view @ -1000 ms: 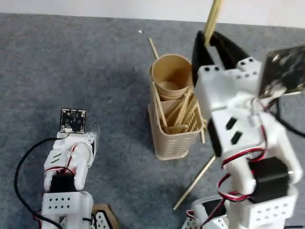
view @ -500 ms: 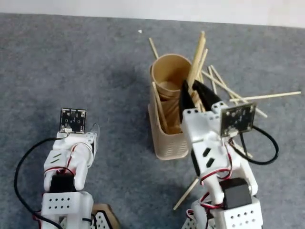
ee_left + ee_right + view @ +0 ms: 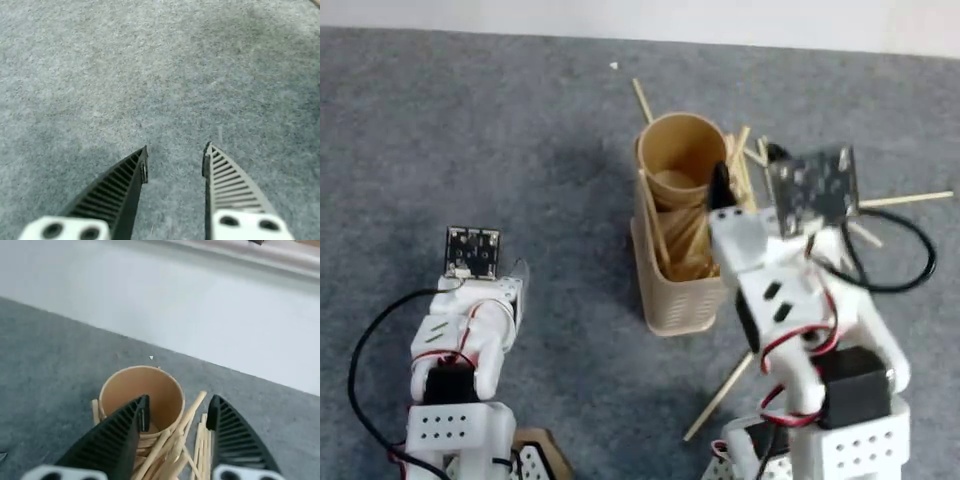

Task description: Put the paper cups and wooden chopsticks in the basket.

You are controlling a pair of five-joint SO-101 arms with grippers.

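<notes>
A tan slotted plastic basket (image 3: 675, 295) stands a little right of the middle of the grey carpeted table (image 3: 470, 130). Brown paper cups (image 3: 678, 150), nested, sit in its far end, and thin wooden chopsticks (image 3: 692, 235) lean inside in front of them. Loose chopsticks lie on the table to the basket's right (image 3: 905, 200), off its near right corner (image 3: 715, 403) and behind it (image 3: 641, 100). The right gripper (image 3: 177, 412) hangs over the basket's right side. The left gripper (image 3: 175, 155) is over bare table, well left of the basket.
</notes>
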